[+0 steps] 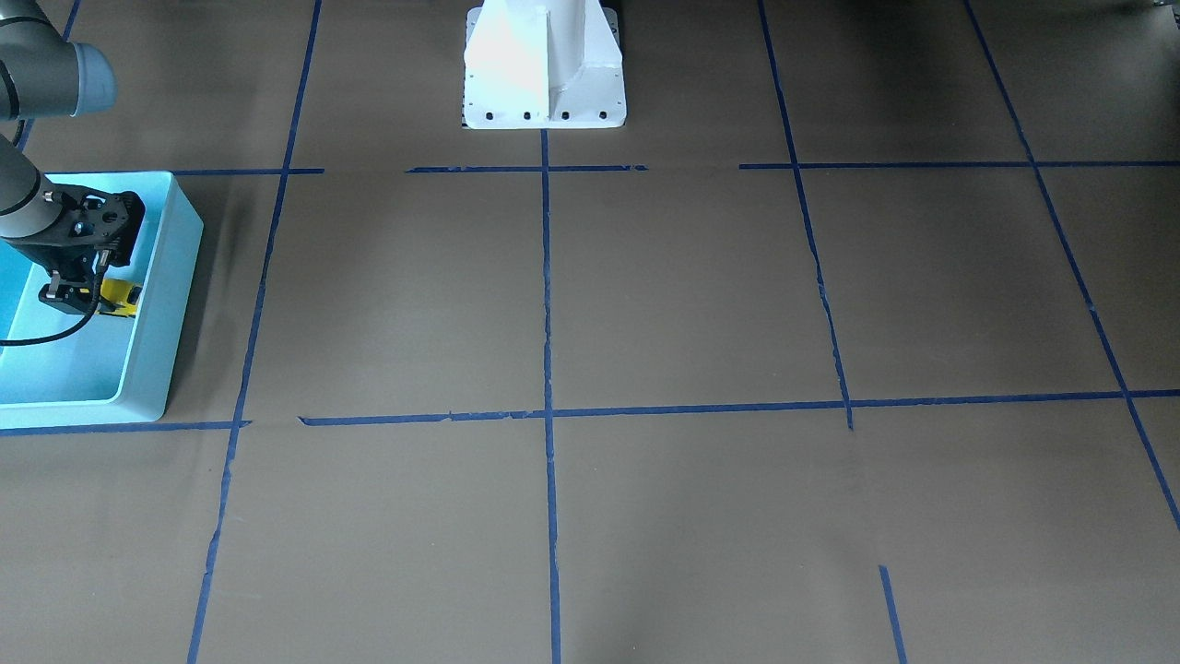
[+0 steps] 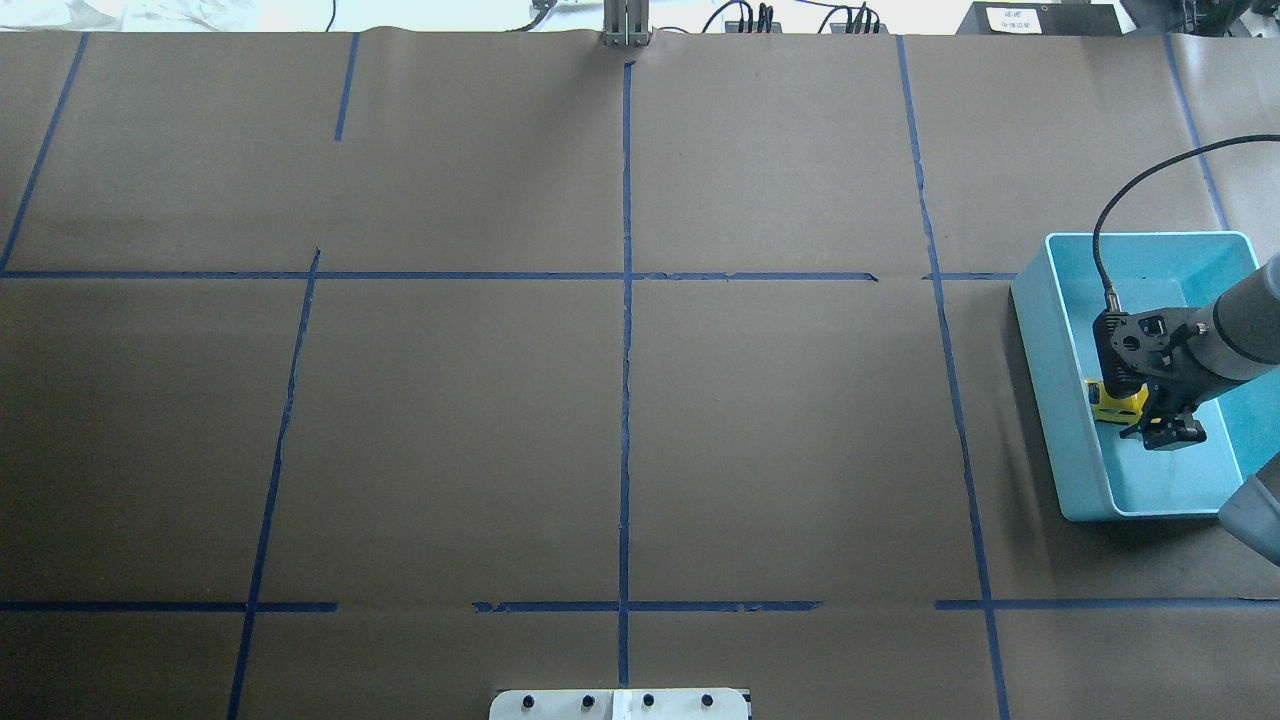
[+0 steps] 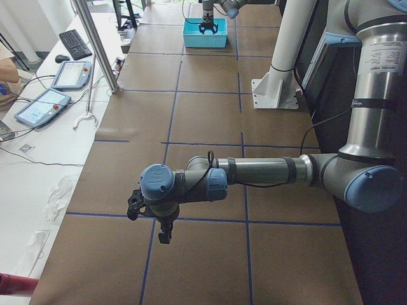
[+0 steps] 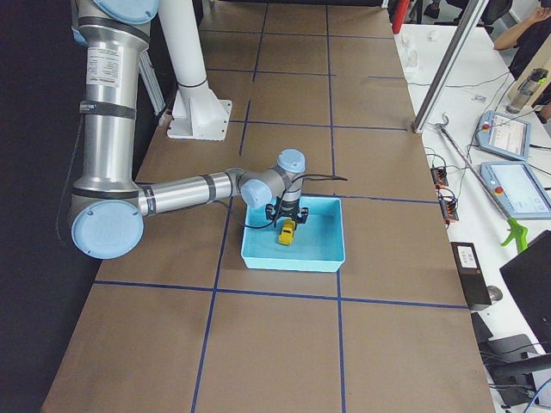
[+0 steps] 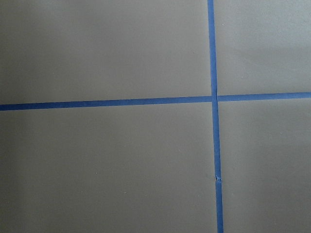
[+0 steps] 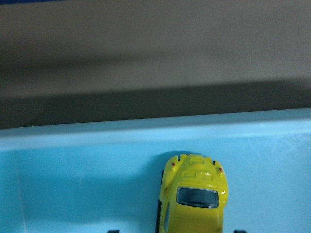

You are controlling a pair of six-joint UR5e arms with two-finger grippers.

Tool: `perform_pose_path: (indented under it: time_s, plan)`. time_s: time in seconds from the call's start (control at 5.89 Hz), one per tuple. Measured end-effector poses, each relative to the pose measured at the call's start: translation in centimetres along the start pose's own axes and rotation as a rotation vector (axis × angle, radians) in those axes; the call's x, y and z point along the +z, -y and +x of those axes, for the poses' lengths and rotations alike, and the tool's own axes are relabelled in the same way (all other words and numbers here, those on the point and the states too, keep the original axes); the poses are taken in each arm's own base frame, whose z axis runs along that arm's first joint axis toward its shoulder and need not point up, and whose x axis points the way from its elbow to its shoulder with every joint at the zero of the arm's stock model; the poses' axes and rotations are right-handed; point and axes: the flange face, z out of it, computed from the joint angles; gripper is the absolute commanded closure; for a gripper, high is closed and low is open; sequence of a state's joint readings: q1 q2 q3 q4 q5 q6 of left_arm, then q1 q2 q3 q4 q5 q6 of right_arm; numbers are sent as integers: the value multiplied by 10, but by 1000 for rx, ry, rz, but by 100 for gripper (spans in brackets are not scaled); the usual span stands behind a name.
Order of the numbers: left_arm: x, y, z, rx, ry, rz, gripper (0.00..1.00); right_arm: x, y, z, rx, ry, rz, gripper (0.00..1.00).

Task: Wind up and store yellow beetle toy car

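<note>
The yellow beetle toy car (image 6: 194, 199) lies on the floor of the light blue bin (image 2: 1050, 380), close to its long wall. In the front-facing view the car (image 1: 120, 297) shows just beside the fingers. My right gripper (image 2: 1165, 432) hangs inside the bin just above the car, open. Its two fingertips barely show at the bottom edge of the right wrist view, wide apart on either side of the car and not touching it. My left gripper (image 3: 148, 222) hovers over bare brown paper far from the bin; it is wide open.
The table is covered in brown paper with a grid of blue tape lines (image 2: 627, 350). The robot's white base (image 1: 544, 69) stands at the middle of the robot's edge of the table. The bin (image 1: 157, 350) sits at the table's right end.
</note>
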State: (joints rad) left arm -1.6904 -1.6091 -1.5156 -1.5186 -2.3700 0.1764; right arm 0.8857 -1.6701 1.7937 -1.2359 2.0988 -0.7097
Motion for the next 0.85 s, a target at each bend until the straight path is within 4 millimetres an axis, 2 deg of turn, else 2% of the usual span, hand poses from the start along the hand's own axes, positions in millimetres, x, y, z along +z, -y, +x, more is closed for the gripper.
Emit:
perform_pose_path:
  time_s: [0.17, 0.34, 0.51, 0.85]
  plan:
    - [0, 0, 0, 0, 0, 0, 0, -3, 1, -1, -1, 4, 10, 0]
    - [0, 0, 0, 0, 0, 0, 0, -15, 3, -1, -4, -3, 35, 0]
    - [0, 0, 0, 0, 0, 0, 0, -44, 1, -1, 1, -26, 76, 0]
    - [0, 0, 0, 0, 0, 0, 0, -122, -32, 3, 113, -68, 164, 0]
